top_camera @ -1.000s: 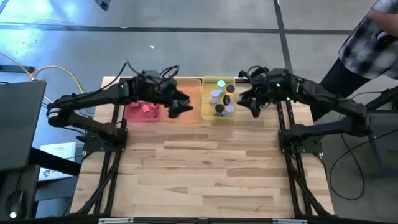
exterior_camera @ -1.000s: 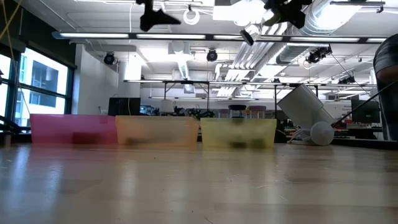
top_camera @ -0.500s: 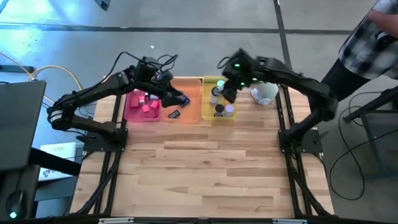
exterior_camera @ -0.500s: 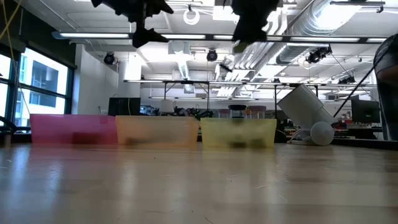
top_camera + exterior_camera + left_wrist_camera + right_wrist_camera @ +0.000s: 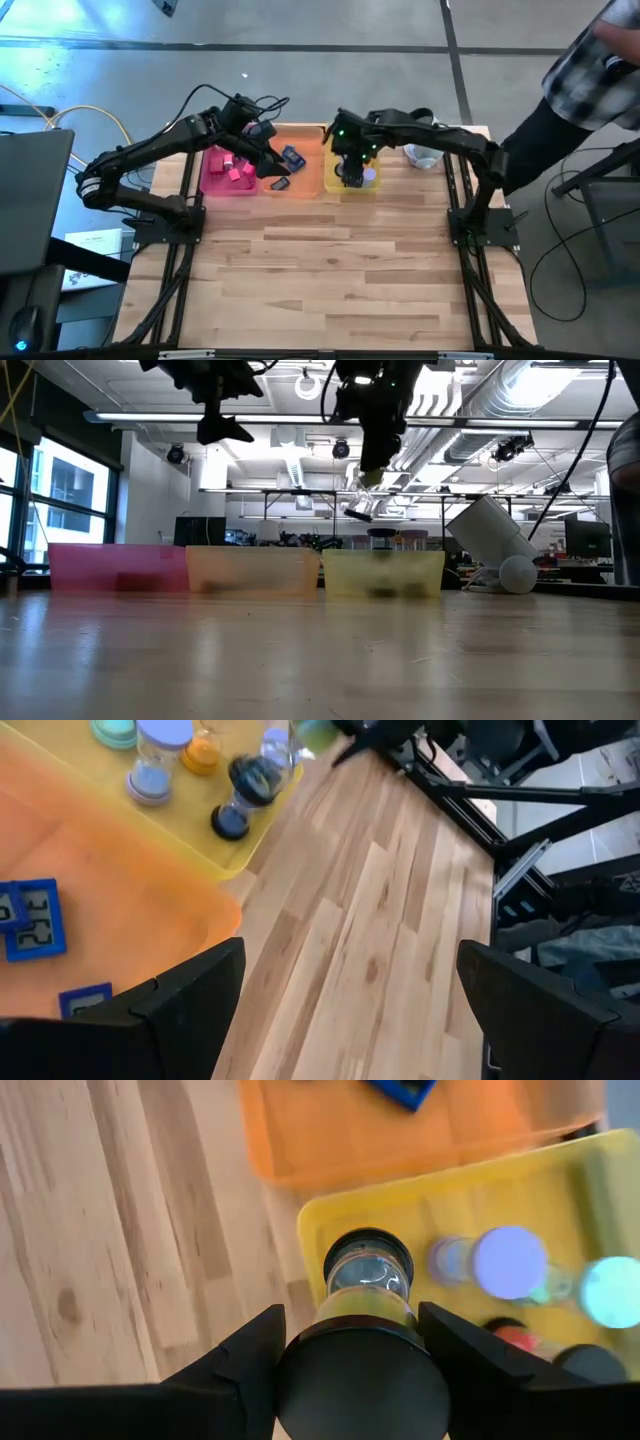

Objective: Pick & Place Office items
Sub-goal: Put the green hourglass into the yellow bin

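Right wrist view looks straight down a small sand timer (image 5: 367, 1285) with a black cap and clear glass body, clamped between the right gripper (image 5: 362, 1342)'s two dark fingers and hanging over the corner of the yellow tray (image 5: 480, 1190). In that tray stand other timers with purple (image 5: 510, 1262), green (image 5: 608, 1292) and black caps. Beside it sits the orange tray (image 5: 297, 168), with flat dark blue rectangles (image 5: 32, 920) on its floor, and next along the pink tray (image 5: 229, 172) holds red and pink cubes (image 5: 238, 172). The three trays stand side by side along the far edge of the wooden table (image 5: 330, 280).

The left gripper (image 5: 268, 167) hangs above the orange tray with its fingers spread wide and nothing between them. A white cup-like object (image 5: 424, 154) lies on the table past the yellow tray, on the right arm's side. A person in a plaid sleeve (image 5: 590, 70) stands beyond the table's right corner.
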Controlling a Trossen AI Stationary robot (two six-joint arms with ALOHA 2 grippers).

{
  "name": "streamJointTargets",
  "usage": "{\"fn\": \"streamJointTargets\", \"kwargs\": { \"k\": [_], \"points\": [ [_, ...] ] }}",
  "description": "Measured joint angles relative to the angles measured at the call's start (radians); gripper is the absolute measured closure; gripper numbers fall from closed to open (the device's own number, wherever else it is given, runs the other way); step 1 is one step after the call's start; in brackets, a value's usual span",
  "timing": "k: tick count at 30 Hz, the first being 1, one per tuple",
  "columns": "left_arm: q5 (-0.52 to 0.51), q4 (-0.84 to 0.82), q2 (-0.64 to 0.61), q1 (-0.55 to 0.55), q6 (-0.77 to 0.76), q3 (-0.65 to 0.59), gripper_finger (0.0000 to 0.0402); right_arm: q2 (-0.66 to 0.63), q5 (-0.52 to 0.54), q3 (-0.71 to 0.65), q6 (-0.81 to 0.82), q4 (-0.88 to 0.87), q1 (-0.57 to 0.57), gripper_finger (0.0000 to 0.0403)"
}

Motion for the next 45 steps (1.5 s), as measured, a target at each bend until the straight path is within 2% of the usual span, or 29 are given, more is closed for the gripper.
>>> {"fn": "streamJointTargets", "kwargs": {
  "k": [7,15,25,32,38,45],
  "points": [
    [0.000,0.003,0.000,-0.034,-0.056,0.000,0.0046,0.053,0.025,0.000,-0.003,0.006,0.037,0.0209],
    [-0.017,0.003,0.000,-0.159,-0.059,0.000,0.0046,0.141,0.070,0.000,-0.038,0.028,0.037,0.0209],
    [-0.054,0.002,0.001,-0.281,-0.059,0.000,0.0046,0.234,0.071,0.000,-0.074,0.058,0.008,0.0209],
    [-0.074,0.002,0.001,-0.301,-0.059,0.000,0.0046,0.249,0.044,0.000,-0.078,0.066,-0.021,0.0209],
    [-0.076,0.002,0.001,-0.301,-0.059,0.000,0.0046,0.249,-0.012,0.000,-0.079,0.070,-0.032,0.0191],
    [-0.077,0.002,0.001,-0.301,-0.058,0.000,0.0046,0.249,-0.010,0.000,-0.101,0.086,-0.031,0.0199]
  ]
}}
